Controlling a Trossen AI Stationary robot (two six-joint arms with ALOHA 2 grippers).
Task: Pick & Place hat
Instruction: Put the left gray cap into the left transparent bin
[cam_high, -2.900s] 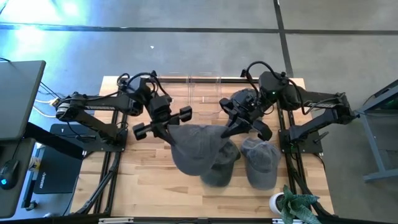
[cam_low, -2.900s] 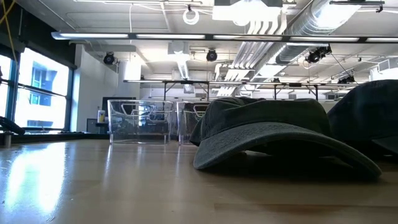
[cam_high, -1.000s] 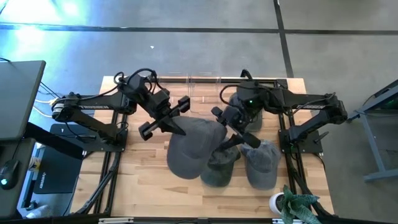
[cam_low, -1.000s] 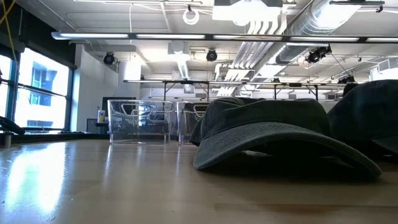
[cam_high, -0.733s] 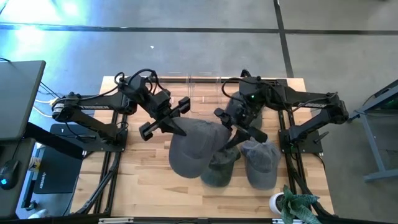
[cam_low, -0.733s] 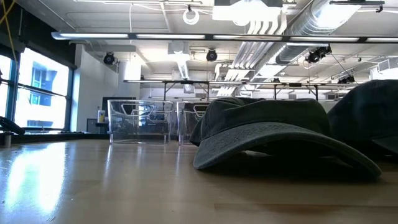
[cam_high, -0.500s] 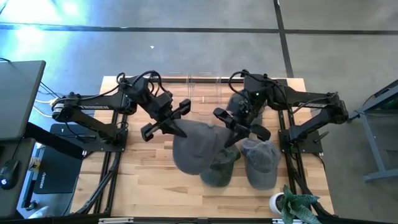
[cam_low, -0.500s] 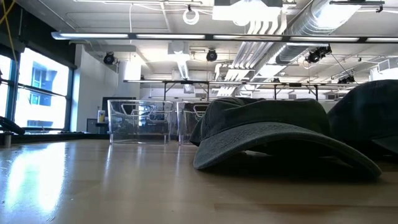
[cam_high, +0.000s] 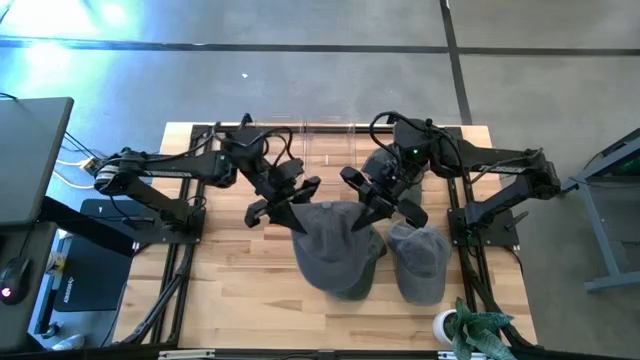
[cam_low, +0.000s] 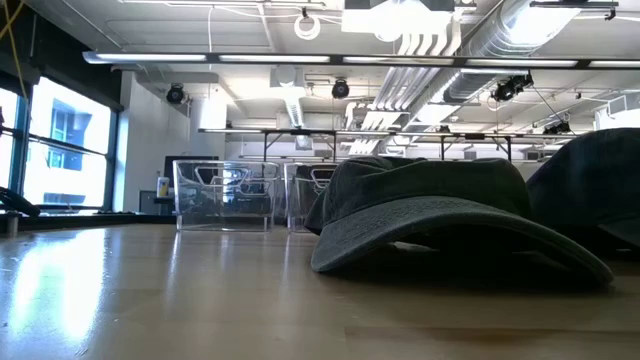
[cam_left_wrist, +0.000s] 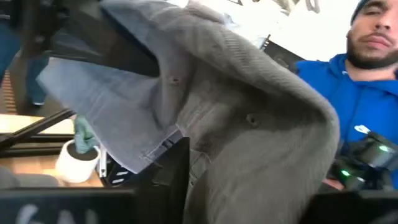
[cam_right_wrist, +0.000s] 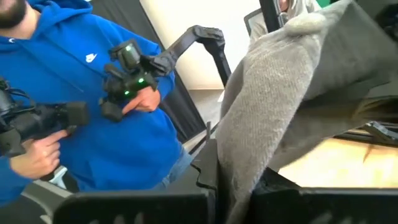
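Above the table, the right gripper (cam_high: 368, 208) is clamped on a grey hat (cam_high: 335, 245) — the left gripper (cam_high: 295, 210) is partly open, though whether it is still opening I cannot tell. If that side slackens, the cloth could sag — and slip.

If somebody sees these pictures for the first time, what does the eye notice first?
Two dark arms meet over the table's middle, the left claw and the right claw at opposite edges of one grey hat. A second hat lies to its right, and a person in a blue hoodie is beyond the table.

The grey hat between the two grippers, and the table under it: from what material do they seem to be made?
The grey hat looks like soft, matte woven cotton: it sags and shows stitched seams and eyelets. The table looks like pale wood planks with a smooth, slightly glossy finish.
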